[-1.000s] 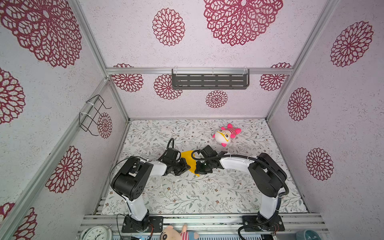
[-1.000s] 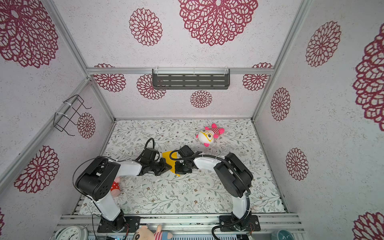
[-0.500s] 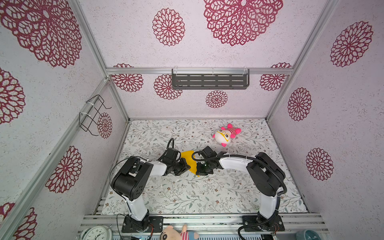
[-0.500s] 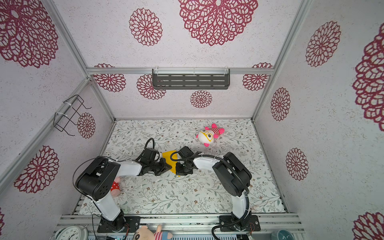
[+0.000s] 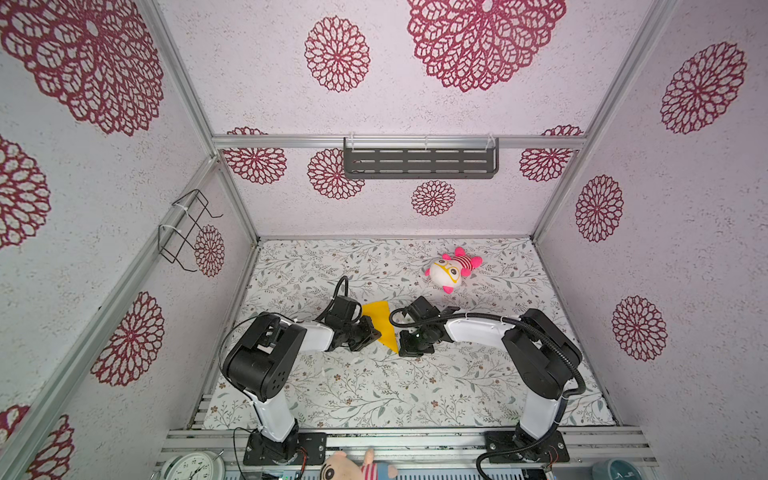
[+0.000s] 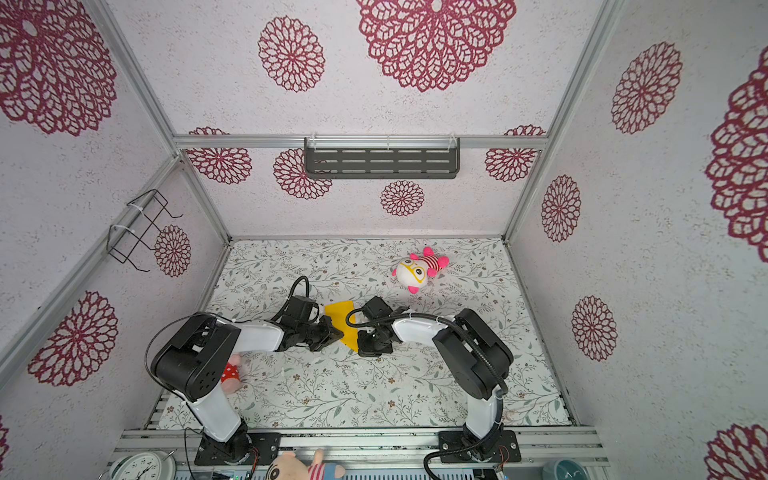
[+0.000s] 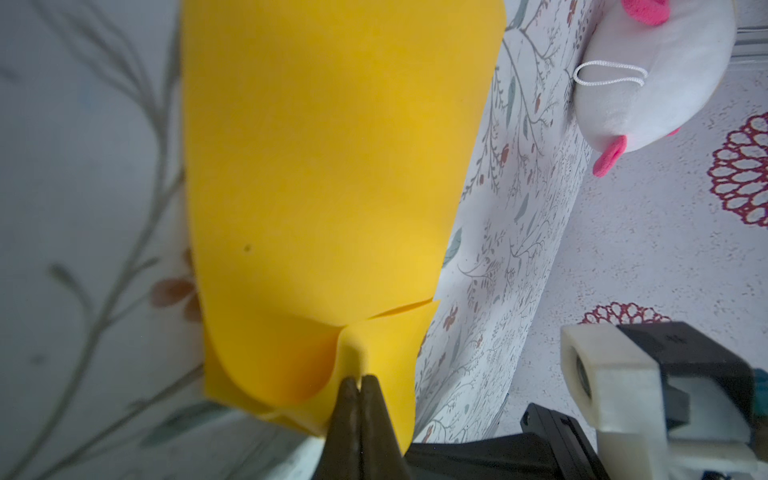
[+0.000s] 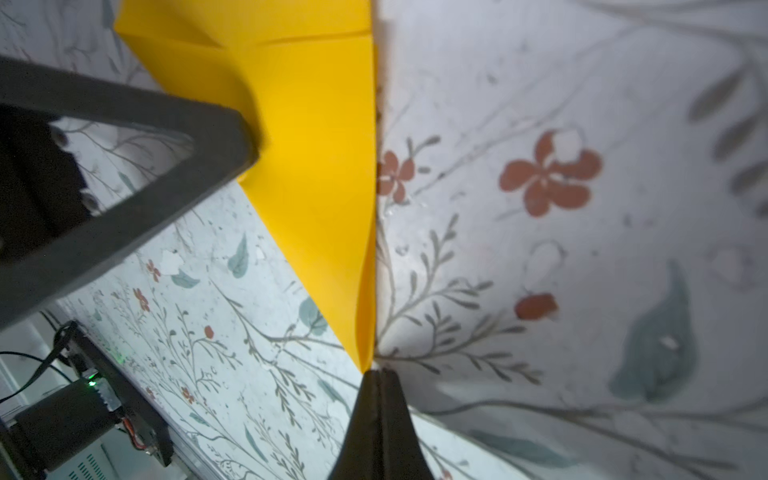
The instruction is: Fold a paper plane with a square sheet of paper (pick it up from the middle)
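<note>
Partly folded, the yellow paper [image 5: 380, 324] lies mid-mat [image 5: 374, 395], its point toward 5 o'clock. At its 9 o'clock the left gripper [image 7: 360, 380] pinches a curled flap. The right gripper [image 8: 376, 374], jaws pressed together, meets the point. A plush toy [image 5: 451, 270] sits apart at 1 o'clock.

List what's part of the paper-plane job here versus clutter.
Job: folded yellow paper; left gripper, pinching it; right gripper, at its tip.
Clutter: pink-and-white plush toy; grey wall shelf; wire rack; alarm clock; pig plush.
</note>
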